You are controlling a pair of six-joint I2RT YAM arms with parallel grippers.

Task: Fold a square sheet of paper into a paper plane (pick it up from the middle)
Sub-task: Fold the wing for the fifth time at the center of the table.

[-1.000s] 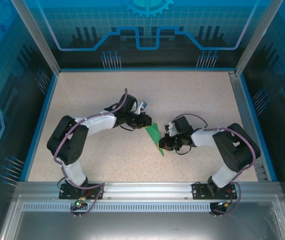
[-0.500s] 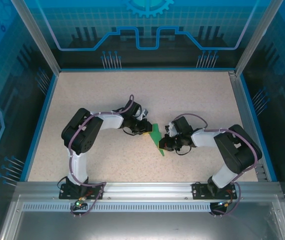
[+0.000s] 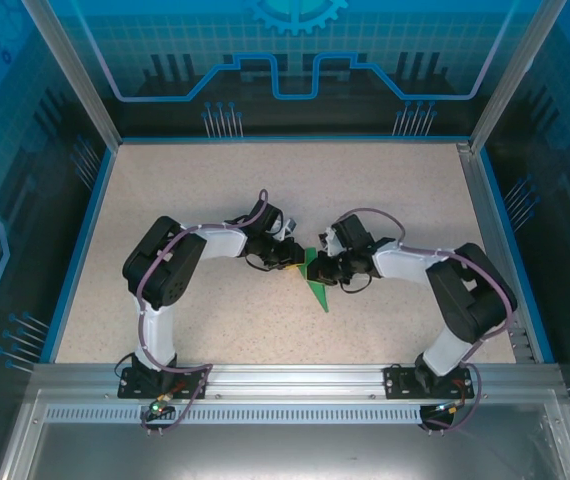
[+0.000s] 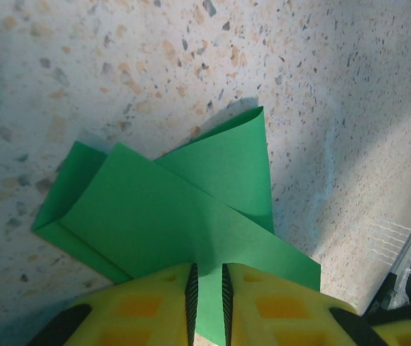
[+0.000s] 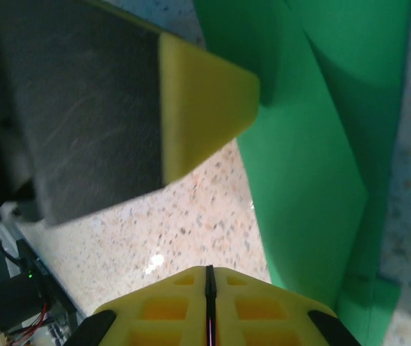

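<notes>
Paper plane [image 4: 184, 209] pressed down by slightly open left end effector [image 4: 209, 272]; right end effector [image 5: 209, 277] closed

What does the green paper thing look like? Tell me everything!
The paper plane is thin, plain bright green paper, only partly folded: flat overlapping layers with sharp creases, narrowing to a point at the near end. It sits in the middle of the speckled table. The left gripper has its jaws slightly open, pressing the paper down; the right gripper is shut beside it.
</notes>
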